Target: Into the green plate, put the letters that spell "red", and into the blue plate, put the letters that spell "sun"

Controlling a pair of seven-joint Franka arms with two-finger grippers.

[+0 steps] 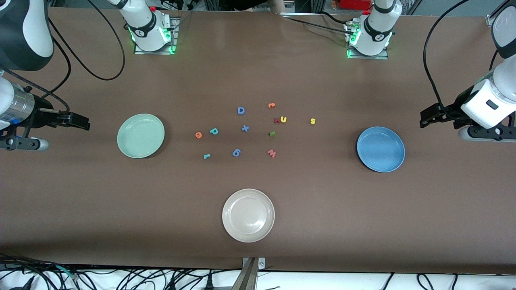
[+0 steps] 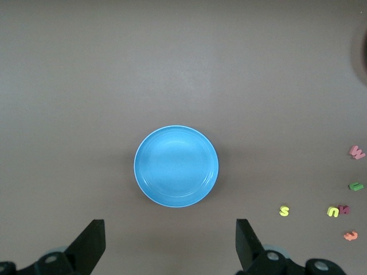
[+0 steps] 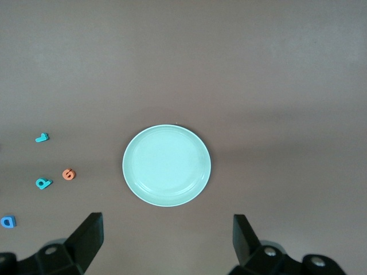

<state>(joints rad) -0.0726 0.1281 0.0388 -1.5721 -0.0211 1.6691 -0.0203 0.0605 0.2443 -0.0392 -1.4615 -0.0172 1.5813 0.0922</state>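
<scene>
Cream-white plate [image 1: 248, 215] at 6 o'clock unused; letters [image 1: 245, 128] scattered centrally, green plate [image 1: 140, 135] at 9, blue plate [image 1: 380, 149] at 3, right gripper [image 1: 82, 121] and left gripper [image 1: 426, 118] spread empty outboard, presumably awaiting first pick.

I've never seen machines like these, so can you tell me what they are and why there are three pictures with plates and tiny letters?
They are two robot arms at a brown table. The big picture looks down from a high camera. The other two come from cameras on the arms' wrists. The left gripper hangs open over the table by the blue plate. The right gripper hangs open by the green plate. Neither holds anything. Between those plates lie small foam letters, like a yellow s, a yellow u, an orange e and a blue D. A cream-white plate sits nearer the high camera. All three plates are empty.
</scene>
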